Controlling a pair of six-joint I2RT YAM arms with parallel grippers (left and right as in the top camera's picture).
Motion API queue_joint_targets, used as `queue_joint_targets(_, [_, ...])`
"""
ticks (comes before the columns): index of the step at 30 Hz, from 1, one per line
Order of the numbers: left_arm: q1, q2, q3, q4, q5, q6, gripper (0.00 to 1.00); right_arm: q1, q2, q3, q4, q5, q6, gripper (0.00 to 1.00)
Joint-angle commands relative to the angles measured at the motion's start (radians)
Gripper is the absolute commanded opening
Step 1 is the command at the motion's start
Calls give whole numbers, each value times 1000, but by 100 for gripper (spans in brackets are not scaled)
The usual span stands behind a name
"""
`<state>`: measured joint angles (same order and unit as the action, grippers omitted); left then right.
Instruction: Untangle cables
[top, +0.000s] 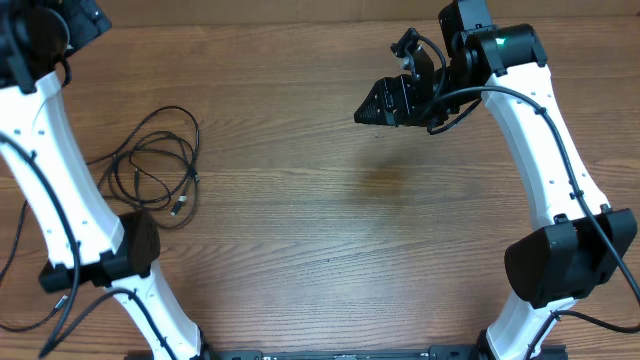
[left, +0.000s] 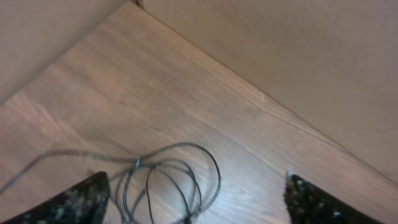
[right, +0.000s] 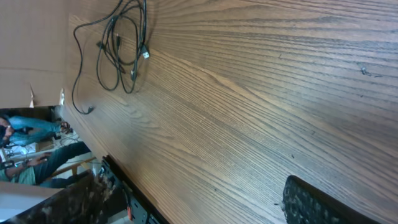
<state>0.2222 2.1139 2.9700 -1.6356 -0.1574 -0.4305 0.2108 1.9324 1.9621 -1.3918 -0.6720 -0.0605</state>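
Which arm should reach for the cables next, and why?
Left. The left tool is open and near the cables on its side; the right tool, also open, hangs far across the table.

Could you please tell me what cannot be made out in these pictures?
Cables, overhead: too thin and overlapped to count the cords or trace their crossings.
Cables, left wrist: blurred, and the bottom edge cuts off the lower loops.
Plugs, right wrist: too small to tell their type.
Left claw, overhead: mostly cut off by the top edge.
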Motion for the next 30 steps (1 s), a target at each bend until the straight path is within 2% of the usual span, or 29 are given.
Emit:
queue_joint_targets(1, [-20,-134,12,-27,2,-111,100,9,-41,5,-6,34,-20,91])
queue_joint_targets(5, [-40,-190,12,-53,87,-131,100,18,-103,75,-43,142,-14,100])
queue_joint_targets(9, [-40,-191,11,-53,99,-131,100,18,-175,195,-130,214,60,100])
queue_joint_targets(14, [-40,-189,11,-53,99,-131,100,17,-286,376,-303,319,60,100])
queue_joint_targets(16, [-40,-188,11,-53,99,-131,100,17,-337,415,-302,335,60,100])
queue_joint_targets(21, [-40,-188,11,-53,99,-131,100,17,-496,427,-300,251,118,100])
queue_joint_targets(30, [-40,-188,11,-53,99,-131,100,17,-681,417,-302,505,97,100])
